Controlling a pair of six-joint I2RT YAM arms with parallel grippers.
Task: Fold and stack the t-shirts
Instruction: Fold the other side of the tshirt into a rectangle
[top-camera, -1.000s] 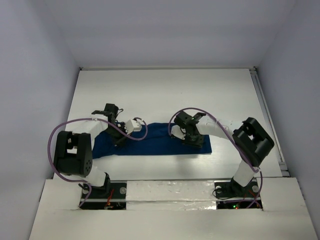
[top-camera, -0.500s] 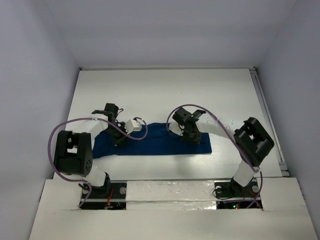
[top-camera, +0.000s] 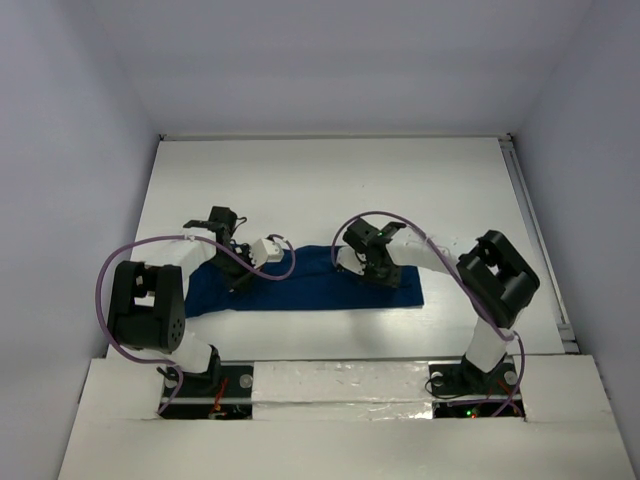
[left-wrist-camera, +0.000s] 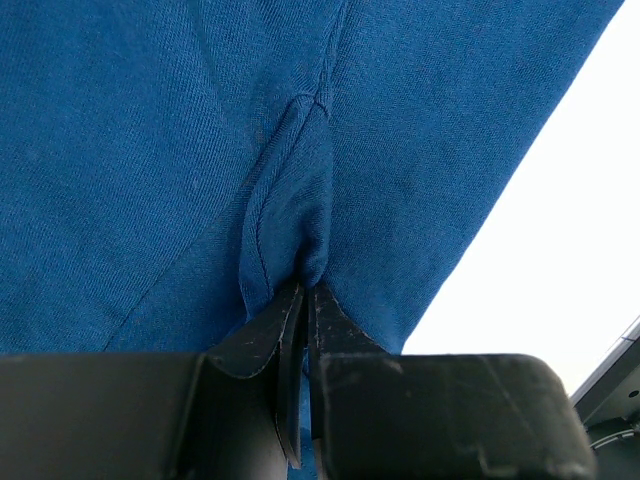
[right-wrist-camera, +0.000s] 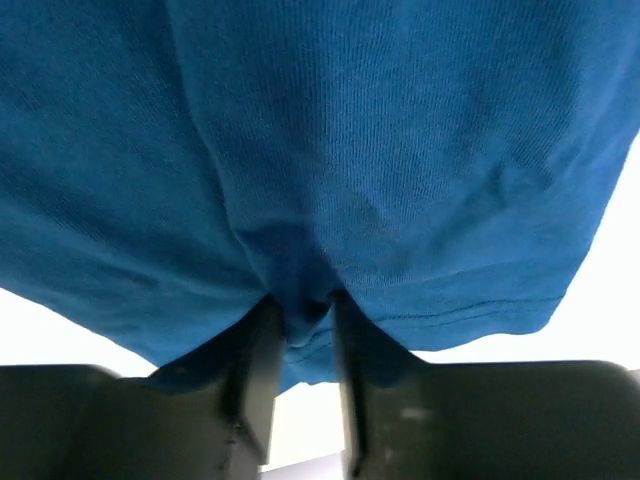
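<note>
A dark navy t-shirt, folded into a long narrow band, lies flat on a white table. The band's long axis runs left to right, straight across in front of both arm bases, which sit just off its near edge.

The left gripper sits on the t-shirt's left end. The wrist view shows its jaws pressed together on a small raised pleat of cloth beside a seam. The right gripper sits on the t-shirt's right half, somewhat inward from the right end. Its jaws stand partly apart with a soft ridge of cloth bunched between them and touching both, close to the hemmed edge.

Each arm is therefore already at its own portion of the t-shirt, and the two holds line up along the band's long axis. Any lift or fold would likely turn across that axis.

The left arm rises from its base, bends at a dark elbow block off the t-shirt's left end, then reaches past the far edge and hooks back down onto the cloth. The right arm bends at an elbow off the t-shirt's right end, and its forearm sweeps leftward over the cloth, wrist tipped down.
</note>
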